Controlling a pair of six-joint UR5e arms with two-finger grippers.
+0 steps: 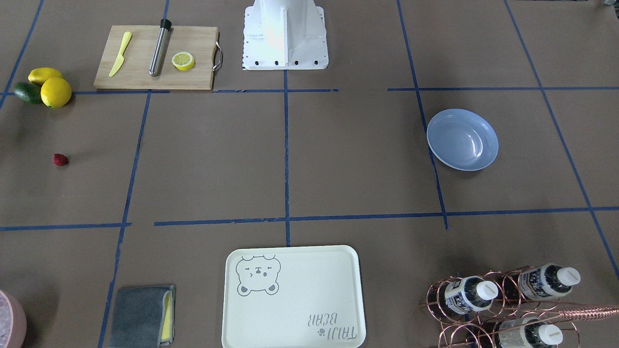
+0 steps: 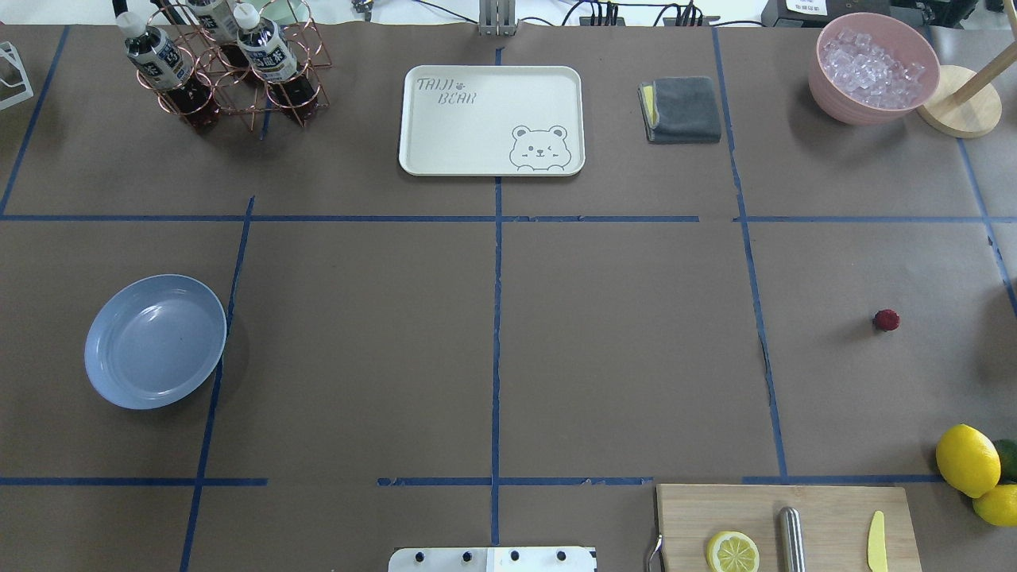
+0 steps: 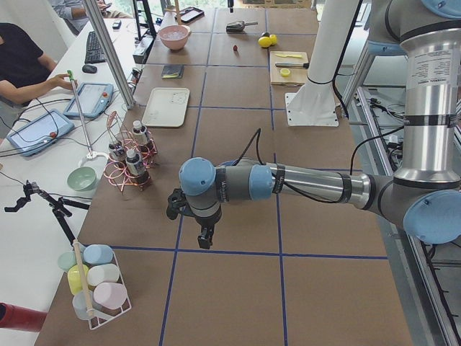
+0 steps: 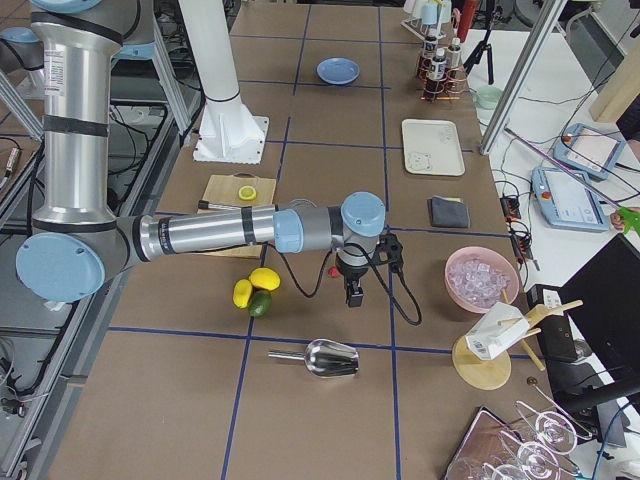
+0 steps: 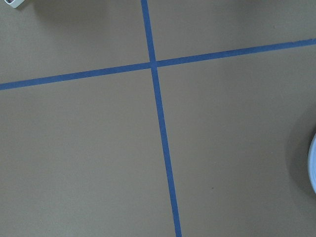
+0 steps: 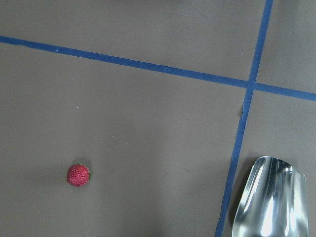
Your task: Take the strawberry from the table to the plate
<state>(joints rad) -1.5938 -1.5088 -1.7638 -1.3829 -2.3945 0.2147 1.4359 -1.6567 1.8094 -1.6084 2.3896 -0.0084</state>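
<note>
One strawberry (image 2: pixel 886 320) lay on the table (image 2: pixel 620 349) on the robot's right side, well apart from the light blue plate (image 2: pixel 155 342) on the left side. The right gripper (image 4: pixel 354 295) hung over the table near the strawberry, pointing down; the left gripper (image 3: pixel 205 238) hung likewise, with the plate's rim at its wrist view's edge. Both appeared only in side views: opened or closed, cannot tell. A metal scoop (image 6: pixel 269 197) lay across a blue tape line (image 6: pixel 237 148) from the strawberry.
</note>
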